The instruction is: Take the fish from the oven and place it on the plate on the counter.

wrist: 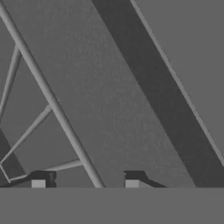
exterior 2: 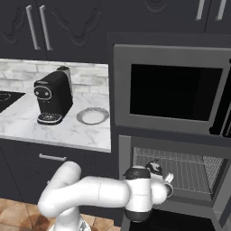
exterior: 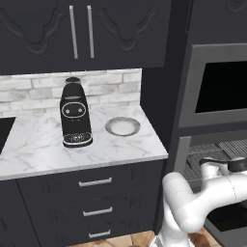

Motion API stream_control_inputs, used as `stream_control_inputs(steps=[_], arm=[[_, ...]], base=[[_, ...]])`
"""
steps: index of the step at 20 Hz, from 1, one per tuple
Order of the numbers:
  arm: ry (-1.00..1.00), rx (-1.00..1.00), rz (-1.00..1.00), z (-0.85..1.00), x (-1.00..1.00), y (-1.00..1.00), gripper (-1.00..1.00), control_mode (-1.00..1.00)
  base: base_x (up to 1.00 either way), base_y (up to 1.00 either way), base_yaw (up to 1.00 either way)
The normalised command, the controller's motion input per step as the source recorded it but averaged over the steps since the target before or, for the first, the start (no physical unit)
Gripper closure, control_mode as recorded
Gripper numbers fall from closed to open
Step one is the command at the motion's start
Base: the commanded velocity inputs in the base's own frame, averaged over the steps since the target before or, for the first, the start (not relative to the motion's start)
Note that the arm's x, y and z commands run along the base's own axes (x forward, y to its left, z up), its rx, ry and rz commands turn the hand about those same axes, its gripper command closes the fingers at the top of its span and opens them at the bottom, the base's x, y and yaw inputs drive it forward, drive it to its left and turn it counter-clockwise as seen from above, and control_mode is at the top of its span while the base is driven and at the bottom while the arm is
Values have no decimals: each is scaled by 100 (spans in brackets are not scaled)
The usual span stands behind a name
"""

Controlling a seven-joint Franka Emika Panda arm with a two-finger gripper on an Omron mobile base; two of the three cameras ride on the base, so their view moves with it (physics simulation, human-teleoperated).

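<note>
Gripper point(wrist: 87, 183) low in hand view, fingers apart and empty over oven point(exterior 2: 173, 169) rack, fish unseen; plate point(exterior: 122, 126) waits centre-frame on counter point(exterior: 43, 144); next: locate fish

A kitchen: oven point(exterior 2: 173, 135), marble counter point(exterior: 43, 144) (coffee machine point(exterior: 75, 113) too).

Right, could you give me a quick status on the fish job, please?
Gripper open, nothing held, at the oven wire rack. Fish not visible. Plate bare on counter, coffee machine beside it.
</note>
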Motion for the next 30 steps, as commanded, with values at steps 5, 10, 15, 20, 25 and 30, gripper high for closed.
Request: stream_control_inputs(steps=[5,10,15,20,25,30], arm=[[10,1,3,-52,-76,-7,100,-100],[8,2,4,-53,-86,-10,100,-100],[5,2,5,-56,-97,-13,100,-100],[3,1,6,-58,-100,-13,100,-100],[1,2,7,-58,-100,-13,100,-100],[0,2,7,-57,-100,-11,100,-100]], base=[[0,0,0],[0,0,0],[0,0,0],[0,0,0],[0,0,0],[0,0,0]])
